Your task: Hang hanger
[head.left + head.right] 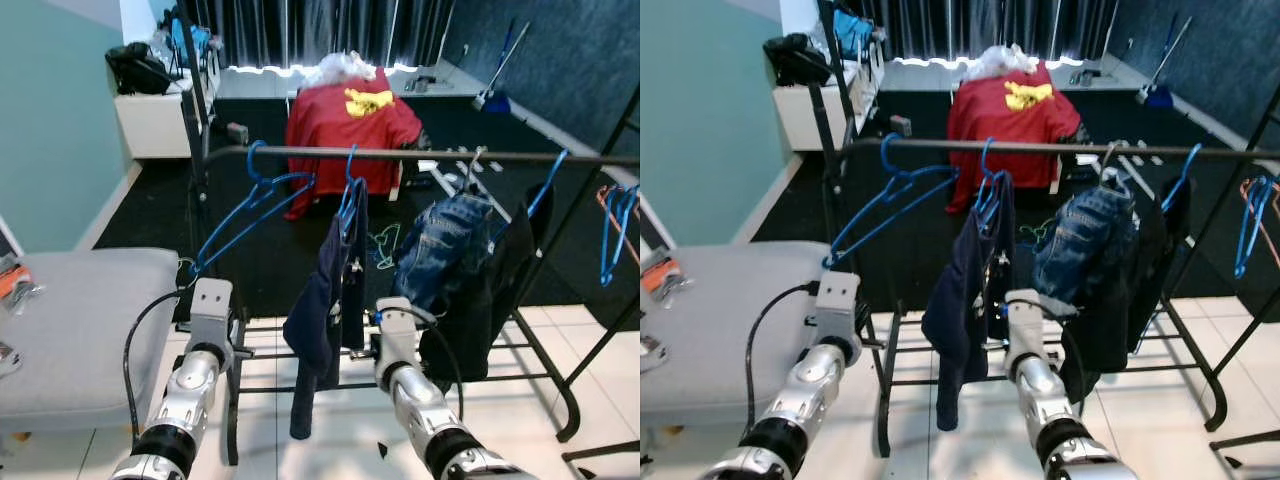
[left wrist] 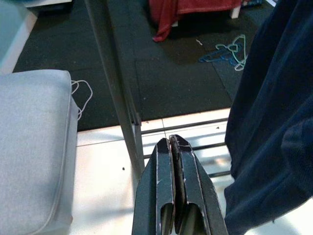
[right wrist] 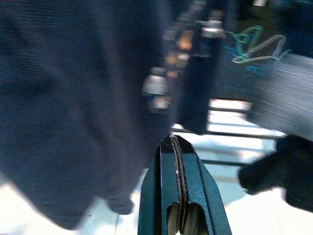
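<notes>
Across the dark metal clothes rail [image 1: 420, 155] blue plastic hangers [image 1: 255, 195] and a navy garment [image 1: 330, 290] already hang, so with the left gripper [image 2: 172, 147] and right gripper [image 3: 172, 145] both pressed closed and empty, hanging looks done and the next move likely calls for fetching another hanger.

My clothes rail [image 1: 420, 155] carries 1 empty blue hanger [image 1: 250, 205] near its left end, then a navy garment [image 1: 325, 300] on another blue hanger, then jeans [image 1: 445, 245] and a black garment [image 1: 500, 280] (overlapping). More blue hangers [image 1: 612, 230] hang at my far right.
</notes>
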Available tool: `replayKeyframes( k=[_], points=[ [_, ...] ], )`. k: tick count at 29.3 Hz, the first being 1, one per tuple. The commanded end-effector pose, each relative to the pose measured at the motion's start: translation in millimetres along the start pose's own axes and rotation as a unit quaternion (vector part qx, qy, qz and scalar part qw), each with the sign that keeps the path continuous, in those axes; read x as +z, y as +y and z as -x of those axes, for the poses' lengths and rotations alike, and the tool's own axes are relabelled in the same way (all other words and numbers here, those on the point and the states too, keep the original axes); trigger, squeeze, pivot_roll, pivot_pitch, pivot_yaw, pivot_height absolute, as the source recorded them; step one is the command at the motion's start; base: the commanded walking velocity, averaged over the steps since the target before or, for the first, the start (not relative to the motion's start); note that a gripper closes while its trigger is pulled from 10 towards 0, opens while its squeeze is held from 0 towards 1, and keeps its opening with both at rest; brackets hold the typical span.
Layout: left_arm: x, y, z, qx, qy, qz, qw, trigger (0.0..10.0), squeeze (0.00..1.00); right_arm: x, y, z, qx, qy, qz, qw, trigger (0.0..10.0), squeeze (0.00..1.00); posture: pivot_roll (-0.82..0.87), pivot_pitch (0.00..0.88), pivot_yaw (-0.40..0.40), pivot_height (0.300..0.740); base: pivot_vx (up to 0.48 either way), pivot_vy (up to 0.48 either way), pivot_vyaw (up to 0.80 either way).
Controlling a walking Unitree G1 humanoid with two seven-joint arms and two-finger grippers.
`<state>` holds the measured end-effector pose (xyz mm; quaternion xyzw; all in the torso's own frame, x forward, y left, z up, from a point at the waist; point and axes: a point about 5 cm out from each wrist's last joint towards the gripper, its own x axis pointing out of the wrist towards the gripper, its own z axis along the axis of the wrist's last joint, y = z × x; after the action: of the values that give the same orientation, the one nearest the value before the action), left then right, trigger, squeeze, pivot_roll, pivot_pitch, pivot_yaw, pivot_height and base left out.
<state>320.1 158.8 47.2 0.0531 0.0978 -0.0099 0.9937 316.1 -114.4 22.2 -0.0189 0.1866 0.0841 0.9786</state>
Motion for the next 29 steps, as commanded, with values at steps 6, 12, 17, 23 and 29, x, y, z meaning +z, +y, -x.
replayKeyframes(
  k=[6, 12, 17, 23, 29],
  points=[
    [-15, -4.5, 18.8, -0.079, -0.011, -0.043, 0.996, 10.0, 0.0, 0, 5.2, 2.2, 0.013, -0.021, 0.016, 1.0, 10.0, 0.0, 0.03, 0.0, -0.015, 0.74, 0.0, 0.0, 0.0],
    [-9, 3.7, 31.8, -0.087, -0.052, -0.031, 0.994, 10.0, 0.0, 11, -1.4, 4.0, 0.0, -0.072, 0.038, 0.997, 10.0, 0.0, 0.03, 0.0, -0.016, 0.74, 0.0, 0.0, 0.0],
    [-4, 15.3, 34.1, -0.047, -0.068, -0.02, 0.996, 10.0, 0.0, 34, -9.9, 4.4, -0.028, -0.139, 0.045, 0.989, 10.0, 0.0, 0.02, 0.0, -0.011, 0.74, 0.0, 0.0, 0.0],
    [4, 16.7, 31.0, -0.03, -0.073, -0.023, 0.997, 10.0, 0.0, 61, -17.4, 6.7, -0.054, -0.21, 0.037, 0.976, 10.0, 0.0, 0.02, 0.0, -0.009, 0.74, 0.0, 0.0, 0.0],
    [11, 12.8, 29.9, -0.028, -0.079, -0.018, 0.996, 10.0, 0.0, 100, -13.1, 4.2, -0.03, -0.267, 0.032, 0.963, 10.0, 0.4, 0.02, 0.004, -0.014, 0.74, 0.0, 0.0, 0.0]
  ],
)
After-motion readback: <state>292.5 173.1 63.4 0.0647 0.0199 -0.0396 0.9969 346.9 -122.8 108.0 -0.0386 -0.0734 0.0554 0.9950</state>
